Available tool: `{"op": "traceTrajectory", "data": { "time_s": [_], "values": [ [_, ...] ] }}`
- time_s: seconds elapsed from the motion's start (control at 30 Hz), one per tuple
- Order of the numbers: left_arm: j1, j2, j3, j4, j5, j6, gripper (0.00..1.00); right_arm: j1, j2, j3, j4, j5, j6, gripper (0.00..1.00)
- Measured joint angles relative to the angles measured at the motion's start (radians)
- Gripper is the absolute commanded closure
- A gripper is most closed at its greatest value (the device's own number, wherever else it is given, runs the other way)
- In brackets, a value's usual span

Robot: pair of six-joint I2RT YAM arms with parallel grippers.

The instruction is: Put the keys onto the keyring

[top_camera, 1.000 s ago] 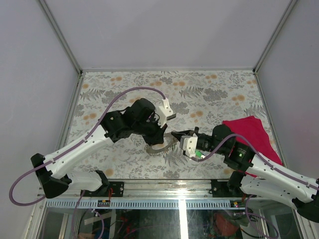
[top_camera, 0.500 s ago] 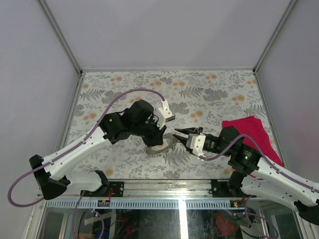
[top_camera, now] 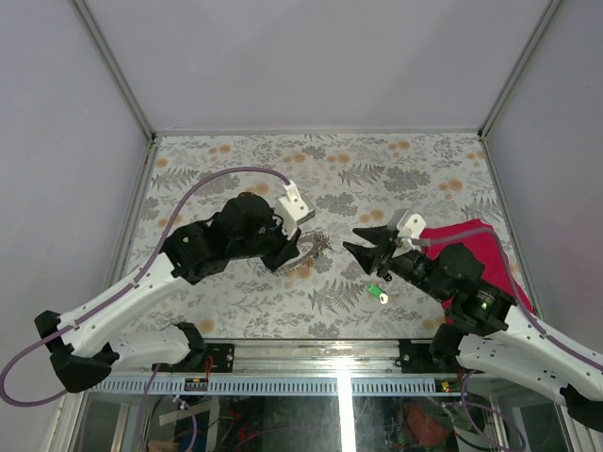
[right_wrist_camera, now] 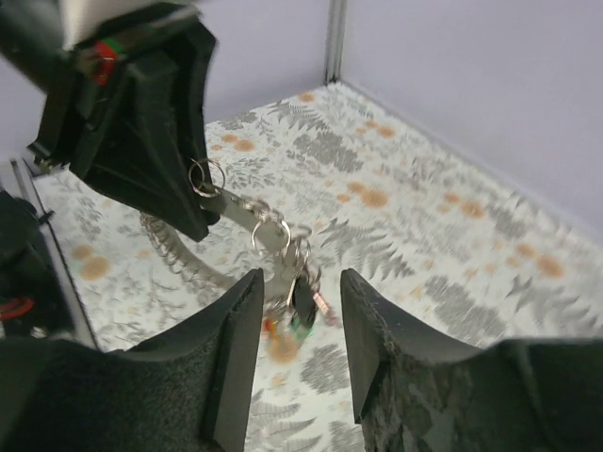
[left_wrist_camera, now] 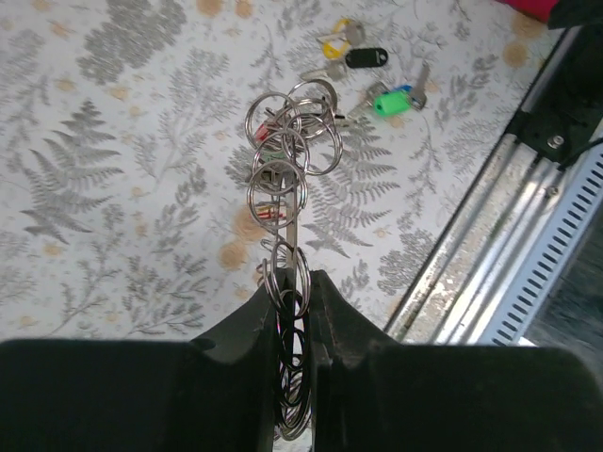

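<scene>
The left gripper (left_wrist_camera: 290,282), at the bottom centre of its wrist view, is pinched tight on the keyring (left_wrist_camera: 283,155), whose linked rings reach up to mid-frame. The right gripper (right_wrist_camera: 300,282) stands partly open and holds nothing, with the ring bunch just beyond its tips. Loose keys (left_wrist_camera: 384,102) lie on the table (top_camera: 236,160), upper right of centre.

**Bench** (top_camera: 236,155): flat top under a pale covering printed with grey ferns and orange blossoms. A metal rail (top_camera: 311,347) ran along its near edge.

**Crimson cloth** (top_camera: 462,234): lay crumpled on the bench near its right edge.

**Keys** (left_wrist_camera: 366,58): a small loose cluster lay flat on the bench, left of the cloth and nearer the rail. A yellow head (left_wrist_camera: 332,45), a black one, a green head (left_wrist_camera: 386,102) and a blue head (left_wrist_camera: 405,91) lay close together.
</scene>
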Motion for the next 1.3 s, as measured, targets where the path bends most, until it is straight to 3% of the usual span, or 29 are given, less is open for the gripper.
{"op": "traceTrajectory", "data": {
  "time_s": [0.23,0.6,0.87,1.3],
  "values": [
    [0.000,-0.068,-0.038,0.059,-0.055,0.081,1.00,0.000,0.016,0.049,-0.100,0.123,0.343,0.51],
    [0.000,-0.187,-0.147,0.136,-0.079,0.188,1.00,0.000,0.044,0.076,-0.121,0.183,0.682,0.50],
    [0.000,-0.243,-0.216,0.261,-0.130,0.278,1.00,0.000,0.113,0.071,0.003,0.205,0.903,0.48],
    [0.000,-0.196,-0.239,0.386,-0.262,0.412,1.00,0.000,0.281,0.079,0.169,0.203,1.107,0.51]
  ]
}}
